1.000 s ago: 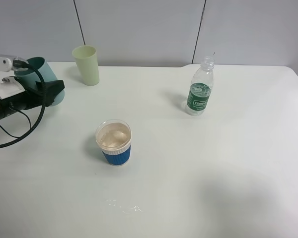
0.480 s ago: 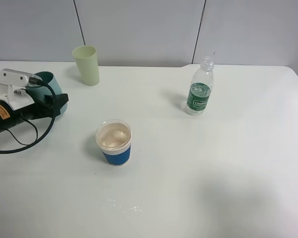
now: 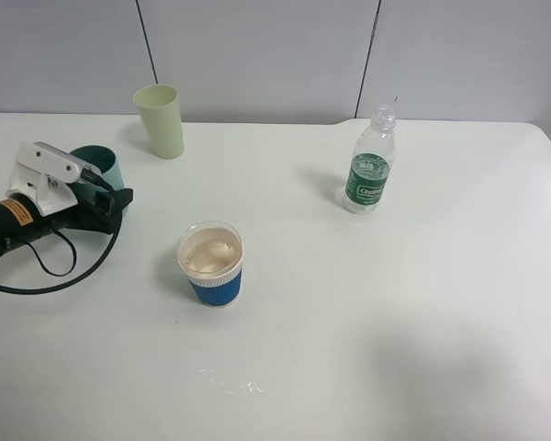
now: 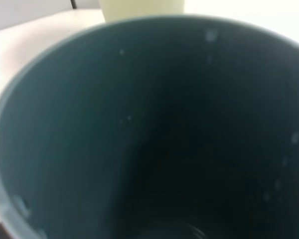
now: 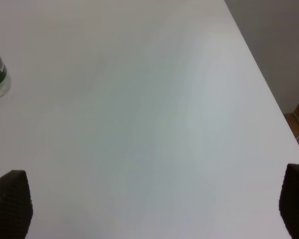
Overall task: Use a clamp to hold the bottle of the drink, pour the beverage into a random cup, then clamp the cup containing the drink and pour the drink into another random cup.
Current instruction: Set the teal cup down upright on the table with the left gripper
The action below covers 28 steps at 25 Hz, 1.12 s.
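The left arm [image 3: 18, 216] is black with a white bracket on top, an orange label and a looping black cable [image 3: 50, 276]. The right gripper's fingertips [image 5: 10, 201] are black and textured.

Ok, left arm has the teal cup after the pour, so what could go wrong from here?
1. The left gripper holds the teal-green cup tilted near the table's left edge; released at an angle, it may tip over.
2. Droplets cling inside the cup in the left wrist view, so it could drip onto the table.
3. Small splashes already lie in front of the full blue-banded cup; an arm crossing there might smear them or knock that cup.
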Each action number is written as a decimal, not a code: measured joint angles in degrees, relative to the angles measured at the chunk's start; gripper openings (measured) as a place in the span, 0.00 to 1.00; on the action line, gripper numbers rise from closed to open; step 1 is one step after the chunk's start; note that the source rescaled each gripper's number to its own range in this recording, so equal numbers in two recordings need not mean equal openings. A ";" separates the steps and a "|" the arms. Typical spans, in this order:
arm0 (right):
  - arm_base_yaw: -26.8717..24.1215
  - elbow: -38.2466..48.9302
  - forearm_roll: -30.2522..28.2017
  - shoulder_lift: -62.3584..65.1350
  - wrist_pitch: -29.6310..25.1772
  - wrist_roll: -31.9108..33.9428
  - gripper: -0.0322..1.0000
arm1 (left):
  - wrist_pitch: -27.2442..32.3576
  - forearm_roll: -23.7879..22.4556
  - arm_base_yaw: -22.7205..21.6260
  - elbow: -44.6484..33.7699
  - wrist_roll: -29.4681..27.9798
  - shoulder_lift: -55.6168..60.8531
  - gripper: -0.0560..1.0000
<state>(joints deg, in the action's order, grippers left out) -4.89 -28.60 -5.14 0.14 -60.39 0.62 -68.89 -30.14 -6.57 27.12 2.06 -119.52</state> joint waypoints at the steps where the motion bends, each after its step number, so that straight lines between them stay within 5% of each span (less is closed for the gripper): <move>1: 0.00 0.00 0.00 0.00 0.00 0.00 1.00 | -0.63 0.00 0.00 0.07 0.21 -0.71 0.08; 23: 0.00 0.00 0.00 0.00 0.00 0.00 1.00 | -0.87 -1.27 0.00 -1.29 1.02 1.59 0.09; 24: 0.00 0.00 0.00 0.00 0.00 0.00 1.00 | -0.87 -1.27 0.00 -1.29 1.02 1.84 0.16; 27: 0.00 0.00 0.00 0.00 0.00 0.00 1.00 | -0.98 -0.46 0.00 -1.29 0.96 2.16 0.76; 28: 0.00 0.00 0.00 0.00 0.00 0.00 1.00 | -0.98 -0.29 0.00 -1.29 0.96 2.16 0.85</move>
<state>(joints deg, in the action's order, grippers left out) -4.89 -28.60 -5.14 0.14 -60.39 0.62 -69.86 -30.43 -6.57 25.83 3.02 -117.35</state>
